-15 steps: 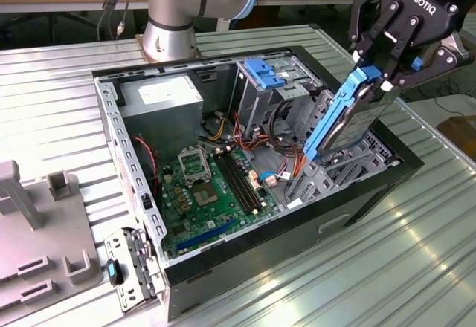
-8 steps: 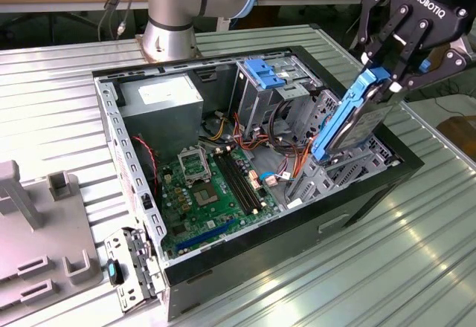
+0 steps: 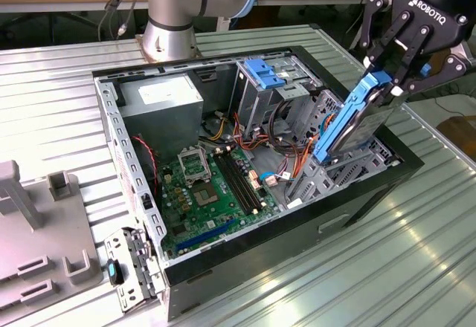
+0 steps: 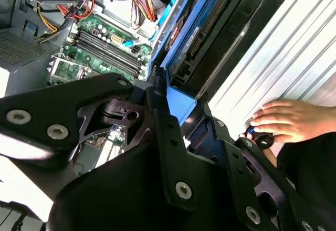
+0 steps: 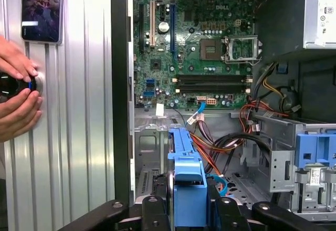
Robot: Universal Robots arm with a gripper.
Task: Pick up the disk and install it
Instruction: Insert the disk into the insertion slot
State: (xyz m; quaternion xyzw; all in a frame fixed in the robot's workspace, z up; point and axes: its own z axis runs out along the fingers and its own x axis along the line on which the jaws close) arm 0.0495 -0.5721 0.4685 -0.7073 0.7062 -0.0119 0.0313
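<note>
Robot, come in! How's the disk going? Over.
Gripper shut on the disk. Disk tilted, lower end at the computer case. Orange wires close beside.

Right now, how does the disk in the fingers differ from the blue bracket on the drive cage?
The disk carries a dark metal body in its blue rail; the blue bracket is bare plastic. The disk hangs tilted, clamped at its upper end by the fingers; the bracket sits ungripped atop the drive cage. Both are bright blue.

White lettering stood on the tool (image 3: pixel 390 82); a printed label sat on the power supply (image 3: pixel 160 104); tiny print marked the motherboard (image 5: pixel 199 58).
</note>
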